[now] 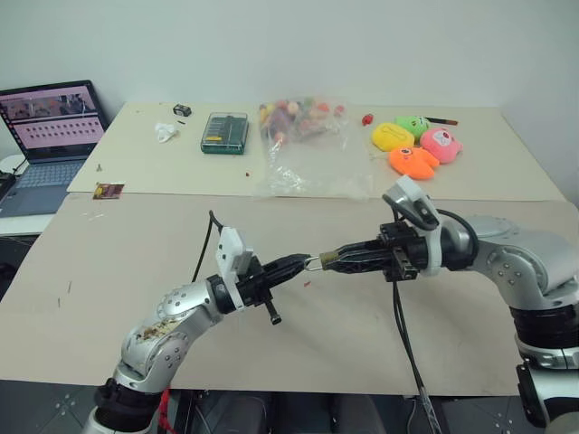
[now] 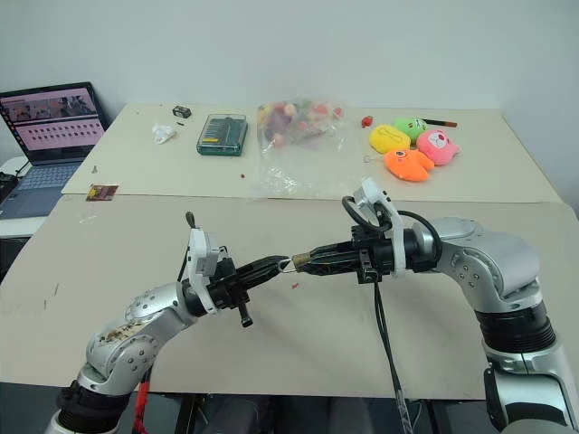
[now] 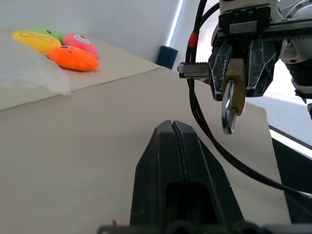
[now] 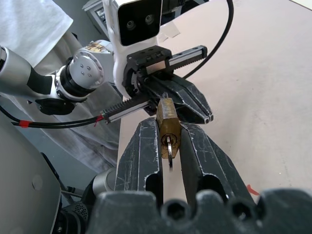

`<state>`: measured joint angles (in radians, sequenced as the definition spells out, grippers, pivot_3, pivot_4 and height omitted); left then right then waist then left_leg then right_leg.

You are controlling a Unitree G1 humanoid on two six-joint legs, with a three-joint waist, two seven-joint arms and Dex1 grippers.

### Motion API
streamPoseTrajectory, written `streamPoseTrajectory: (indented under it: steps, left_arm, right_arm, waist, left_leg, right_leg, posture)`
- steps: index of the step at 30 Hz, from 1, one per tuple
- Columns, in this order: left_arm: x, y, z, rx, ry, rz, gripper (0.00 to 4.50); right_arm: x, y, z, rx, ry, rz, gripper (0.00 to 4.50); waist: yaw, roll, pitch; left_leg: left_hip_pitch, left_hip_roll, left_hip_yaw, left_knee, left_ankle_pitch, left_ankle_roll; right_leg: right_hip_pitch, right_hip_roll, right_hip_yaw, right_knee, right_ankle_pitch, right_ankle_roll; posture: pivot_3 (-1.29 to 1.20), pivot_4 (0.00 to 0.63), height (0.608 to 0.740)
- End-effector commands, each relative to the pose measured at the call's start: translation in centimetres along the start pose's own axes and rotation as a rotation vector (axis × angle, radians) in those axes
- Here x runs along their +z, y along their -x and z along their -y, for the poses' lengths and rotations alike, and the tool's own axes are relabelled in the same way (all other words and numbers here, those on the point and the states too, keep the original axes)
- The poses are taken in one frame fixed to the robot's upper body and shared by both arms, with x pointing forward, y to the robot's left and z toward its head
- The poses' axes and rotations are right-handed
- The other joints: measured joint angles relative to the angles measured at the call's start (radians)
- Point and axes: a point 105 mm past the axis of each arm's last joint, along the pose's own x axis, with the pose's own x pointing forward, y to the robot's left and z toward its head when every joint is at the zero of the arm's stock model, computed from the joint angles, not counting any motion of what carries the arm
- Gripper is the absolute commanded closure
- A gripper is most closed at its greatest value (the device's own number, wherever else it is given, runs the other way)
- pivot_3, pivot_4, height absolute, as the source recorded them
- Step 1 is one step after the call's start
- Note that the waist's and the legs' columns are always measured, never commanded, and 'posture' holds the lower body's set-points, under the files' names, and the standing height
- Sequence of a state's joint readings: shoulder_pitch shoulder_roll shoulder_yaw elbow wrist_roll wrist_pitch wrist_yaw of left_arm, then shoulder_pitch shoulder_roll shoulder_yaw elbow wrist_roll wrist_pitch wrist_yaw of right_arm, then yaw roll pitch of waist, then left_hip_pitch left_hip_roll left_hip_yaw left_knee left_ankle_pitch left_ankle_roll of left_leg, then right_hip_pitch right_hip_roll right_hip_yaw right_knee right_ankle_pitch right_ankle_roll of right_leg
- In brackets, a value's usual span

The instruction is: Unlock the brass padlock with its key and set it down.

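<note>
Both grippers meet in mid-air above the table [image 1: 136, 271]: right gripper [image 4: 168, 141] clamps the padlock [image 4: 168, 127], key [image 4: 169, 152] in its base, left gripper [image 3: 174, 129] pinched empty near the shackle [image 3: 228, 109]; next, likely pull the shackle free.

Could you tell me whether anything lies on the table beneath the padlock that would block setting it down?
Nothing visible does. The brass padlock is clamped in the right gripper, and the table below it is bare apart from a tiny red speck.
</note>
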<state>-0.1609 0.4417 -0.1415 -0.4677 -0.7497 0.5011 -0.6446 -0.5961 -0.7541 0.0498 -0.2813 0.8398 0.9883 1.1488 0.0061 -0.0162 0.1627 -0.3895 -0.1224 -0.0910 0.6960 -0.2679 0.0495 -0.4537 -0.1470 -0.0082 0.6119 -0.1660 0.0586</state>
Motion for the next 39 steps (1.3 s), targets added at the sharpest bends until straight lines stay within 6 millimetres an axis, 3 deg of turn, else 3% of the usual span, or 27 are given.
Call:
streamPoseTrajectory:
  steps: [1,20,32,39]
  left_arm:
    - [1.4,-0.2,1.2,-0.057,0.007,0.027,4.46]
    - [1.7,-0.4,1.8,-0.086,-0.002,0.017,4.46]
    - [1.6,-0.4,1.8,-0.081,0.008,0.018,4.46]
    - [1.7,-0.5,1.9,-0.081,0.016,0.023,4.46]
  right_arm:
    - [0.9,0.2,-0.4,0.005,0.046,0.022,4.28]
    - [0.2,0.4,0.6,-0.019,0.041,-0.008,4.28]
    - [-1.1,1.7,2.4,-0.081,0.018,-0.043,4.28]
    - [-1.7,1.4,2.5,-0.077,0.019,-0.056,4.28]
  waist:
    - [0.001,0.0,0.0]
    - [0.005,0.0,0.0]
    - [0.005,0.0,0.0]
    - [0.006,0.0,0.0]
  left_leg:
    - [0.0,0.0,0.0,0.0,0.0,0.0]
    - [0.0,0.0,0.0,0.0,0.0,0.0]
    - [0.0,0.0,0.0,0.0,0.0,0.0]
    - [0.0,0.0,0.0,0.0,0.0,0.0]
  right_leg:
    - [0.0,0.0,0.0,0.0,0.0,0.0]
    - [0.0,0.0,0.0,-0.001,0.0,0.0]
    - [0.001,0.0,0.0,-0.001,0.0,0.0]
    - [0.001,0.0,0.001,-0.001,0.0,0.0]
  posture:
    - [0.0,0.15,0.74]
    - [0.0,0.15,0.74]
    - [0.0,0.15,0.74]
    - [0.0,0.15,0.74]
